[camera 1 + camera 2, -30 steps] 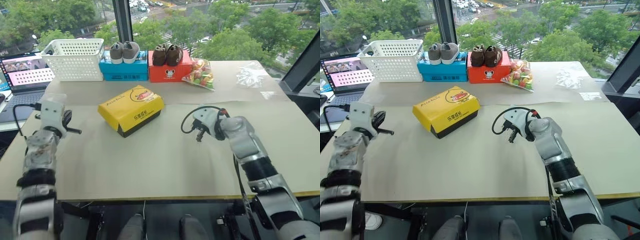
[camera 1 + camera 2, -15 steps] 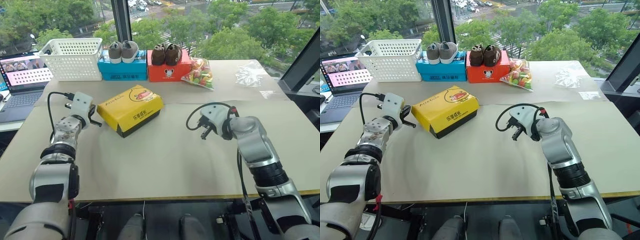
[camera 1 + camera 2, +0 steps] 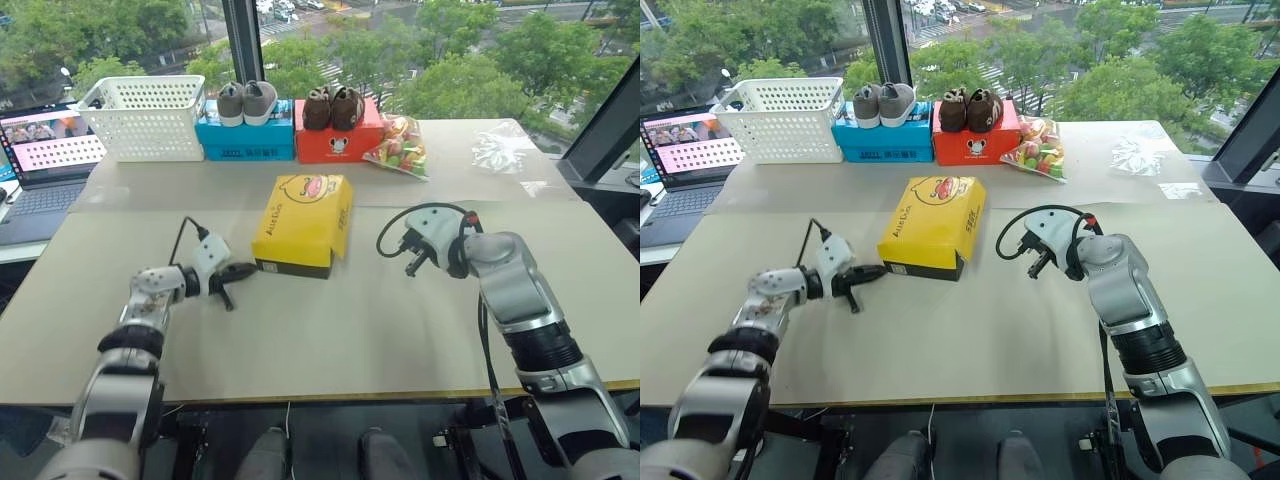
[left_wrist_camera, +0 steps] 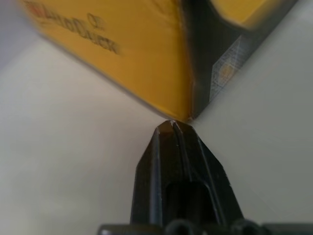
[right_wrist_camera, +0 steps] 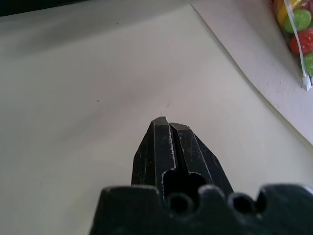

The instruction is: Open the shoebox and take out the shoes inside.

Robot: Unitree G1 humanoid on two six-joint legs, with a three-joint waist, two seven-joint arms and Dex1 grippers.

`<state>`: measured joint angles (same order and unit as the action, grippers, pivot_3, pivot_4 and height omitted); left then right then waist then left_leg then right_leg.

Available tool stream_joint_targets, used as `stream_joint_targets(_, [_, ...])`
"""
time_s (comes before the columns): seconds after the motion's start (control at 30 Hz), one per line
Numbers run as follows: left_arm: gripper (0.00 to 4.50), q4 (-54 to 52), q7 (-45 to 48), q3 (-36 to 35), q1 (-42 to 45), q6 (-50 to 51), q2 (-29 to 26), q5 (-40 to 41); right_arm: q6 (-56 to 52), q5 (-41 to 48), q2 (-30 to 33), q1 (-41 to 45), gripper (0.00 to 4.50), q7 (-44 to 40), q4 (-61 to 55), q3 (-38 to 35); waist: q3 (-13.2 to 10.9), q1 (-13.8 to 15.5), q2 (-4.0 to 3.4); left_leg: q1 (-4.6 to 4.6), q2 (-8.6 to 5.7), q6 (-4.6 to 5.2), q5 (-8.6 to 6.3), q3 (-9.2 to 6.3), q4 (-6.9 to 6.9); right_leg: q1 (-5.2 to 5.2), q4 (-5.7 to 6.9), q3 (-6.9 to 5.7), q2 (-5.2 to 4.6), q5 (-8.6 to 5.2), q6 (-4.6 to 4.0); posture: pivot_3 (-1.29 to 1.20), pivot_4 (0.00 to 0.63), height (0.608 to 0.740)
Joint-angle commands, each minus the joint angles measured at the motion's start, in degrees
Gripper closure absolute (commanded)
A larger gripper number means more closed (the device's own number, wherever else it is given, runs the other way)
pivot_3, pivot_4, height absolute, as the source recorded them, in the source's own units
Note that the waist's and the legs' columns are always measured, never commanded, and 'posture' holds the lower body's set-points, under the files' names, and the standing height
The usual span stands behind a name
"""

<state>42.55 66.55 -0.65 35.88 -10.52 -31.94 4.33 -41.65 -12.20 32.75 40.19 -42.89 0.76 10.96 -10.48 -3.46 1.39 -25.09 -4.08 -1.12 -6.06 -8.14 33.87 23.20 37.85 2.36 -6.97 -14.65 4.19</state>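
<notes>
Fingers pressed together on both grippers: the left gripper (image 3: 238, 270) has swung in against the near left corner of the shoebox (image 3: 303, 208) and turned it end-on, lid still closed, while the right gripper (image 3: 410, 262) hovers to the box's right

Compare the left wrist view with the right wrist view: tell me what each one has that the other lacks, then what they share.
Left wrist view: the yellow-lidded cardboard shoebox with black base sides, one bottom corner right at the tip of the shut left gripper; the lid is still on.

Right wrist view: the clear bag of colourful candies at the picture's edge, and the seam where two sheets of table covering meet; the shut right gripper points at bare surface.

Both: black fingers pressed together over the pale beige paper-covered table.
</notes>
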Motion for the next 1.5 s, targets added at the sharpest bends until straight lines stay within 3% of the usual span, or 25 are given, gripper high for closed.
stream_joint_targets(0.03, [4.47,-7.33,-0.11,-1.13,-1.29,4.58,-3.62,1.47,3.08,0.17,0.48,2.35,4.38,1.12,1.78,-0.09,0.00,-0.22,0.00,0.01,0.00,0.00,0.00,0.00,0.01,-0.01,0.03,0.00,0.00,0.00,0.01,0.00,0.150,0.740])
stream_joint_targets(0.13, [4.47,-1.24,-9.12,-1.62,2.54,0.08,-4.22,-2.33,6.59,1.00,-1.65,3.69,4.38,2.93,8.12,-0.58,0.00,-0.14,0.00,0.09,0.00,0.01,0.01,-0.01,0.06,-0.07,0.05,-0.01,0.02,-0.17,0.30,0.00,0.150,0.740])
stream_joint_targets(0.27, [4.47,11.55,-27.84,-2.50,11.83,-4.44,-2.12,-6.48,20.67,0.63,-9.08,8.47,4.38,8.82,29.50,0.99,0.01,0.04,0.11,0.35,0.00,0.01,0.01,-0.02,0.07,-0.31,0.05,-0.03,0.02,-0.24,0.42,0.00,0.150,0.740])
stream_joint_targets(0.5, [4.47,22.02,-32.70,-2.07,19.25,-6.89,8.05,-5.82,42.29,2.91,-19.69,21.49,4.38,19.68,62.34,-3.38,0.00,-0.62,0.12,0.43,-0.07,0.01,0.00,-0.01,-0.03,-0.44,-0.09,-0.04,-0.03,0.02,0.02,0.00,0.150,0.740])
stream_joint_targets(0.63, [4.47,22.84,-32.02,-1.38,18.48,-7.49,13.37,-5.94,48.32,6.72,-23.86,24.84,4.38,20.22,68.37,-7.67,0.00,-0.71,0.13,0.38,-0.08,0.01,0.00,-0.02,-0.09,-0.34,-0.05,-0.03,-0.03,0.02,0.02,0.00,0.150,0.740])
stream_joint_targets(0.73, [4.47,21.34,-30.47,-0.34,15.90,-8.07,16.28,-6.11,50.46,8.62,-27.35,25.27,4.38,15.30,69.22,-9.19,0.00,-0.79,0.12,0.38,-0.08,0.01,0.00,-0.02,-0.06,-0.35,0.01,-0.02,-0.03,0.02,0.02,0.00,0.150,0.740])
stream_joint_targets(0.9, [4.47,11.51,-23.50,1.29,9.49,-4.79,18.36,-3.25,49.54,10.16,-31.80,22.07,4.38,5.21,63.98,-7.88,0.02,-1.53,0.09,0.51,-0.07,0.01,0.00,-0.01,-0.07,-0.44,0.07,0.00,-0.03,0.01,0.02,0.00,0.150,0.740])
stream_joint_targets(1.03, [4.47,-15.57,-13.44,7.02,-2.06,10.82,14.57,2.38,34.23,10.73,-29.40,9.50,4.38,-4.53,36.03,0.94,0.06,-2.35,0.02,0.53,-0.06,0.03,-0.06,-0.02,-0.06,-0.45,0.11,0.02,-0.03,-0.01,0.04,0.00,0.150,0.740])
stream_joint_targets(1.17, [4.47,-42.27,-10.57,7.20,-11.70,31.00,7.01,11.41,17.71,12.24,-23.05,-1.28,4.38,-7.65,9.21,4.65,0.10,-2.13,-0.08,0.48,0.00,-0.02,-0.12,0.00,-0.05,-0.26,0.23,0.03,0.00,-0.04,0.02,0.00,0.150,0.740])
stream_joint_targets(1.27, [4.47,-57.84,-11.64,4.76,-18.72,43.54,1.70,17.55,10.42,11.73,-15.25,-8.60,4.38,-10.71,-4.71,6.70,0.09,-2.03,-0.14,0.40,0.03,-0.03,-0.12,-0.01,-0.03,-0.19,0.19,0.03,0.02,-0.10,0.04,0.00,0.150,0.740])
stream_joint_targets(1.37, [4.47,-66.17,-13.52,1.62,-24.85,49.98,-1.02,20.68,5.14,11.31,-8.70,-13.94,4.38,-11.85,-11.84,5.89,0.08,-1.29,-0.15,0.47,0.08,-0.04,-0.12,0.01,-0.02,-0.25,0.18,0.01,0.02,-0.34,0.41,0.00,0.150,0.740])
stream_joint_targets(1.5, [4.47,-67.27,-15.57,0.76,-27.13,50.60,-1.67,19.64,0.42,11.91,-5.24,-16.88,4.38,-11.50,-16.40,5.04,0.08,-0.09,-0.14,0.76,0.18,-0.43,-0.37,0.08,-0.02,-0.55,0.07,0.00,0.02,-0.46,0.29,0.00,0.150,0.740])
